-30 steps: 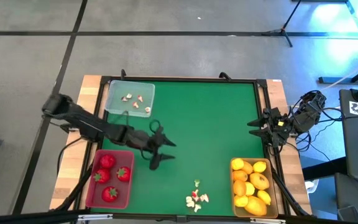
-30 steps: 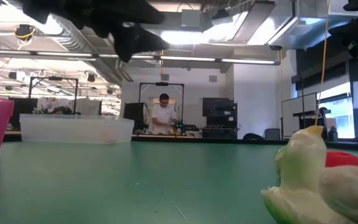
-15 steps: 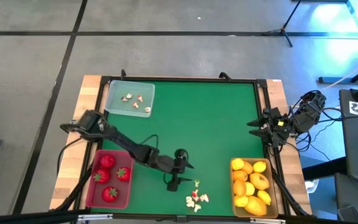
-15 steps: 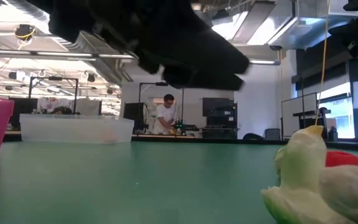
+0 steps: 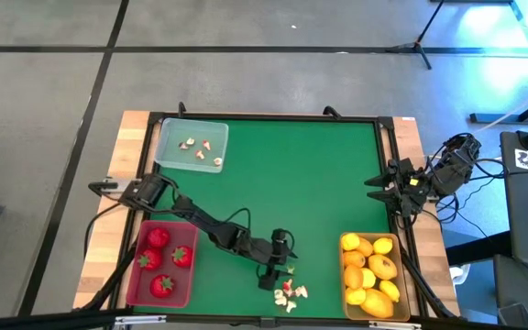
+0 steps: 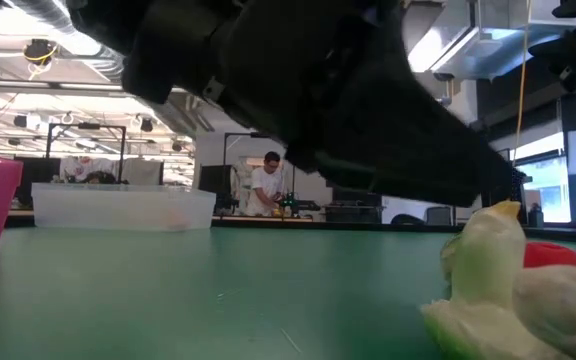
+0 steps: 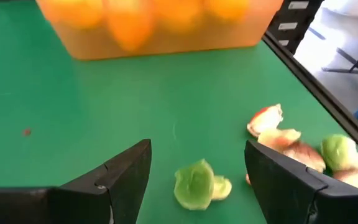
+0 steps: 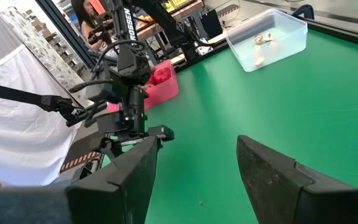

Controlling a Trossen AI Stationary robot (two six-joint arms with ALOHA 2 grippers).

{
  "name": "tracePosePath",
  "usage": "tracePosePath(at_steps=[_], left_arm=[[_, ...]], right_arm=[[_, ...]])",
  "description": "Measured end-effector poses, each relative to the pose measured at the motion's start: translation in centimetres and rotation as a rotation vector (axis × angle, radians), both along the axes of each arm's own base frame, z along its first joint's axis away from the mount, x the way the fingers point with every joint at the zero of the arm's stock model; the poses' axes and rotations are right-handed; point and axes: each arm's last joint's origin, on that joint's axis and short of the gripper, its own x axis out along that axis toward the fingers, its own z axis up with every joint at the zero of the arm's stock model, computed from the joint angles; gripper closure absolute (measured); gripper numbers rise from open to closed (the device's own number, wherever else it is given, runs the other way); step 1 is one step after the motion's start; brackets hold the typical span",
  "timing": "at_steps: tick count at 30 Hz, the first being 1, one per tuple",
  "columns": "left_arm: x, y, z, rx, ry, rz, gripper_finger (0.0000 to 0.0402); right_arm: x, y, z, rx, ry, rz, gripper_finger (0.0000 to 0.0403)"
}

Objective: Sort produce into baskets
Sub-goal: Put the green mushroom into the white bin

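Now the left arm stretched diagonally across the green bench (image 5: 282,174) from its base at the left edge, its left hand (image 5: 276,267) low over the mat near the front edge with fingers spread apart and nothing between them. Just in front of those fingers lay a small green bit (image 7: 194,184), and beside it the little pile of white-and-red bits (image 5: 290,292) rested on the mat, close to the bench's near rim. The right hand (image 5: 385,191) waited at the right edge, fingers parted and empty, above the tan-yellow tray (image 5: 370,273) filled with yellow and orange ovals. The pinkish-red tray (image 5: 161,263) with strawberries (image 5: 158,238) sat at the near left, partly beside the arm's forearm. The clear tray (image 5: 192,145) with a few small bits stood at the far left corner, well apart from the pile. Open green mat lay across the middle and far right. Beyond the bench a person (image 6: 269,185) stood in the room.
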Motion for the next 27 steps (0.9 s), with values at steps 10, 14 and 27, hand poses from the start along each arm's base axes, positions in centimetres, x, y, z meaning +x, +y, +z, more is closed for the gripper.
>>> tracePosePath(at_steps=[10,14,27], left_arm=[[0.5,-0.1,-1.1,-0.011,0.019,0.012,0.0147],[0.6,-0.1,-2.5,-0.046,0.054,0.017,0.0147],[0.7,-0.2,-3.5,-0.069,0.054,0.019,0.0154]], right_arm=[[0.0,0.0,0.0,0.0,0.0,0.0,0.0182],[0.0,0.0,0.0,-0.003,0.0,0.001,0.0182],[0.0,0.0,0.0,-0.005,0.003,0.004,0.0182]])
